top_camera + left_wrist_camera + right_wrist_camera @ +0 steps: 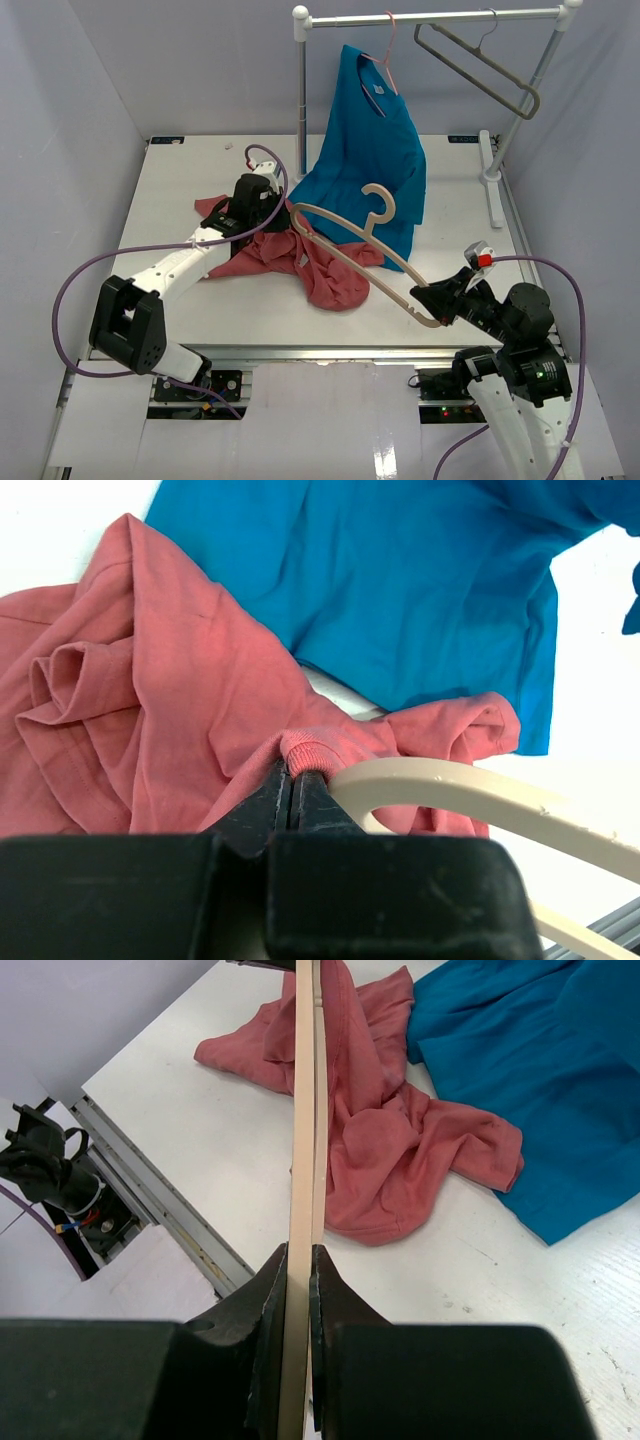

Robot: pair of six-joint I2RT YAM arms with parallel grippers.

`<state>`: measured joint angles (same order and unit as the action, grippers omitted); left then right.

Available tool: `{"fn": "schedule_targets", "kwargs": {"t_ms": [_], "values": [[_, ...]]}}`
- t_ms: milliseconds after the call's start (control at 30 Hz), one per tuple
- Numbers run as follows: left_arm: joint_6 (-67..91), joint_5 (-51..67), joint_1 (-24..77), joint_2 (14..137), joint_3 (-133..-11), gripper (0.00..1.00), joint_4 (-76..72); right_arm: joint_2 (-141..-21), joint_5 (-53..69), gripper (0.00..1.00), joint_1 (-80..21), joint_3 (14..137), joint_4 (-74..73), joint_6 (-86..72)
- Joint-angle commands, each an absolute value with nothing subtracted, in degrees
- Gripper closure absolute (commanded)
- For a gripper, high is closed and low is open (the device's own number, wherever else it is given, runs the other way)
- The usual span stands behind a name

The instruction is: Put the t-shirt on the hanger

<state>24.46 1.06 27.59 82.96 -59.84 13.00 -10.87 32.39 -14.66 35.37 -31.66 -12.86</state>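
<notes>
The left hand [292, 780] pinches the limp t-shirt [150, 700] by its collar, likely the surest hold. The right hand [297, 1260] clamps the stiff hanger [308, 1110] at one end

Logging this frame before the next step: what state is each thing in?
beige plastic hanger: one end clamped in right pincer, other end beside the collar of the red t-shirt.
red t-shirt: crumpled on table, not on the hanger.
left pincer: shut on the red collar.
right pincer: shut on the hanger.
blue t-shirt: hung on pink hanger, hem on table.
grey hanger: on rail, bare.
</notes>
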Motion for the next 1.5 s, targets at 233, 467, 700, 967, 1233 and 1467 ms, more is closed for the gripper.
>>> {"fn": "schedule_targets", "kwargs": {"t_ms": [233,467,700,967,1233,1467], "values": [[23.18,0.98,27.42,78.96,-65.09,1.0,14.96,-11.88,34.51,0.92,-14.68,34.33,-29.21,-11.95],[22.76,0.88,27.42,78.84,-68.04,1.0,16.86,-12.66,36.33,0.92,-14.68,33.97,-28.47,-11.91],[22.73,-0.64,27.42,79.37,-70.71,1.0,18.34,-12.25,37.15,0.92,-14.71,33.98,-28.37,-11.81],[22.32,2.01,27.42,80.33,-71.79,1.0,18.9,-13.06,38.37,0.92,-14.77,33.5,-27.03,-12.03],[21.75,8.82,27.51,78.53,-72.45,1.0,17.6,-26.36,38.88,0.92,-14.77,35.62,-15.43,-13.95],[19.78,10.87,27.51,77.34,-74.76,1.0,18.31,-33.32,45.08,0.92,-15.77,35.75,-0.3,-17.48]]}}
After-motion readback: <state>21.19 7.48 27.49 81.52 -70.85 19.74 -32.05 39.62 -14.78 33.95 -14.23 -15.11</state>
